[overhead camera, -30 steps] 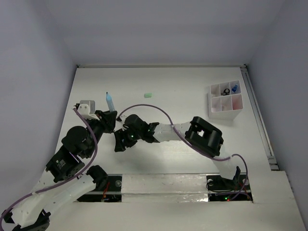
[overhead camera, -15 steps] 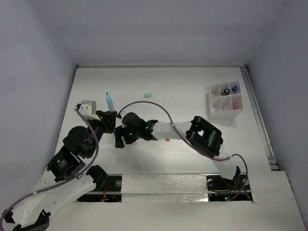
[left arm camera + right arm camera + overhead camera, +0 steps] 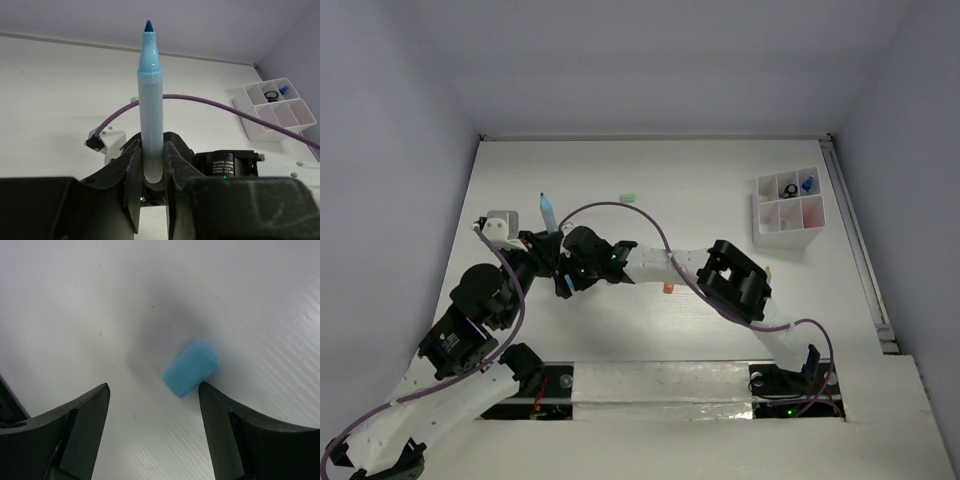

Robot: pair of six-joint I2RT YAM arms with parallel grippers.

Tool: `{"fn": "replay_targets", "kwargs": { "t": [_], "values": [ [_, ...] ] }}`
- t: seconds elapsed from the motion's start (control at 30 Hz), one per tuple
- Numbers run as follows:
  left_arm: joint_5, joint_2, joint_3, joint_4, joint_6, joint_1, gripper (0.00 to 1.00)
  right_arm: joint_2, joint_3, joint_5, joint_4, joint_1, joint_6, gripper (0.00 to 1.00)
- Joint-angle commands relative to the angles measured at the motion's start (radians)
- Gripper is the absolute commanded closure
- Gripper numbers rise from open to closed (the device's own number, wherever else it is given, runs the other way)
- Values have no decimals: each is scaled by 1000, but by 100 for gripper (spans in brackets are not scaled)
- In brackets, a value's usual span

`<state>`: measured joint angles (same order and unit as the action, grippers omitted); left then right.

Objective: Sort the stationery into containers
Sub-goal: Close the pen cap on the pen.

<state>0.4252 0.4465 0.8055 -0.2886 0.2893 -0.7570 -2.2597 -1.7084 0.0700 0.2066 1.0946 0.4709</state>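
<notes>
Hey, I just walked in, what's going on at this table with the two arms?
The left gripper is shut on a light blue marker, whose tip points away from the gripper. The right gripper is open, low over a small blue marker cap lying on the table, not yet gripped. The white divided tray at the far right holds a black item and a blue clip. A mint piece and an orange piece lie loose on the table.

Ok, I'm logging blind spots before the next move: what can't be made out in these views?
Top view: blue marker cap largely hidden beneath the right gripper.
Top view: tray contents too small to name.
Top view: orange item too small to identify.
Left wrist view: marker's lower end buried in the left gripper.
</notes>
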Motion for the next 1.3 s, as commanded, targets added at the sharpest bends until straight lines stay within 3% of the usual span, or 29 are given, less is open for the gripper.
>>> {"fn": "replay_targets", "kwargs": {
  "t": [0.0, 0.6, 0.9, 1.1, 1.27],
  "values": [
    [-23, -8, -5, 58, -4, 16, 100, -66, -66, -64, 120, -4, -38, 22],
    [-75, -19, -11, 81, -18, 64, 100, -192, -243, -234, 293, 16, -176, 32],
    [20, -19, 41, 40, -25, 64, 100, -254, -278, -285, 344, 48, -210, 43],
    [-40, 6, 52, 43, -4, 64, 100, -261, -284, -279, 356, 57, -219, 69],
    [-65, 9, 32, 58, 22, 64, 100, -150, -221, -244, 236, 38, -160, 91]
  ]
}}
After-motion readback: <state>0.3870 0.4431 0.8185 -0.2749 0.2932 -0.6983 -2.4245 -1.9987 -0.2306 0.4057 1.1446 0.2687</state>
